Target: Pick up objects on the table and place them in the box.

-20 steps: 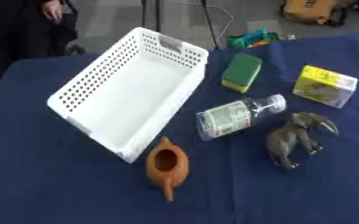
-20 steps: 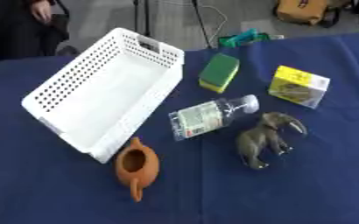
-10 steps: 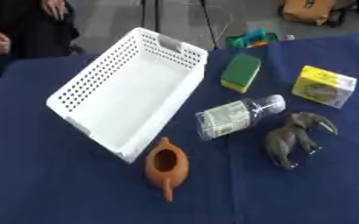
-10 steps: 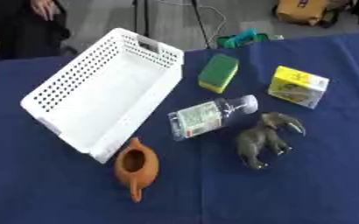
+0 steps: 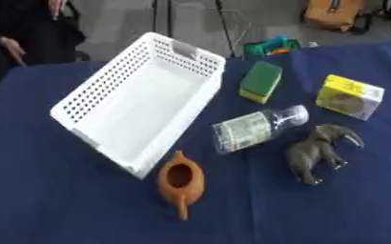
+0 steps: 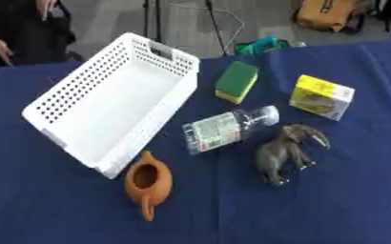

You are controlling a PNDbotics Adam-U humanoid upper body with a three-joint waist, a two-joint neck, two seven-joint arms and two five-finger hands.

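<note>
A white perforated basket (image 5: 90, 97) lies empty and askew on the left of the blue table (image 5: 57, 205). A clear plastic bottle (image 5: 255, 129) lies on its side right of it. A brown clay pot (image 5: 180, 180) with a handle sits below the basket's near corner. A grey elephant figure (image 5: 317, 152) stands to the right of the bottle. A green and yellow sponge (image 5: 261, 80) lies near the basket's far end. A yellow carton (image 5: 349, 96) sits at the right. Neither of my hands shows in either view.
Beyond the table's far edge stand a green object (image 5: 271, 46), a brown bag (image 5: 332, 13) and stand legs on the floor. A person in dark clothes (image 5: 28, 33) sits at the far left corner.
The objects have stayed in place. The person's hand at the far left has shifted a little.
</note>
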